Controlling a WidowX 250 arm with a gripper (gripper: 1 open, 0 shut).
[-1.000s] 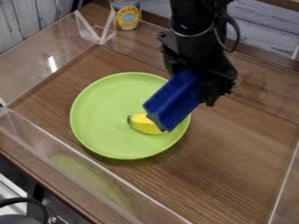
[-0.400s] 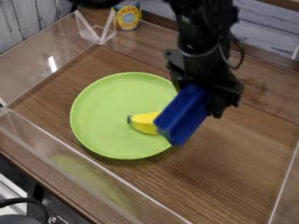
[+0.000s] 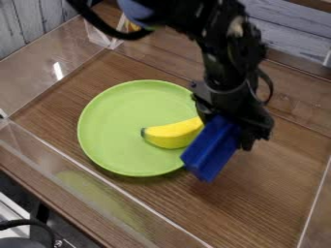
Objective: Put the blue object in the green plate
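The blue object is a deep-blue rectangular block held tilted in my gripper, which is shut on its upper end. Its lower end hangs over the right rim of the green plate and the wooden table beside it. A yellow banana lies in the plate's right half, just left of the block. The gripper's fingers are mostly hidden by the block and the black arm.
A clear plastic wall runs around the wooden tabletop. A yellow can and a clear triangular stand stand at the back left.
My gripper has carried the blue block down and to the right, from above the banana in the plate to the plate's right edge. More of the banana now shows.
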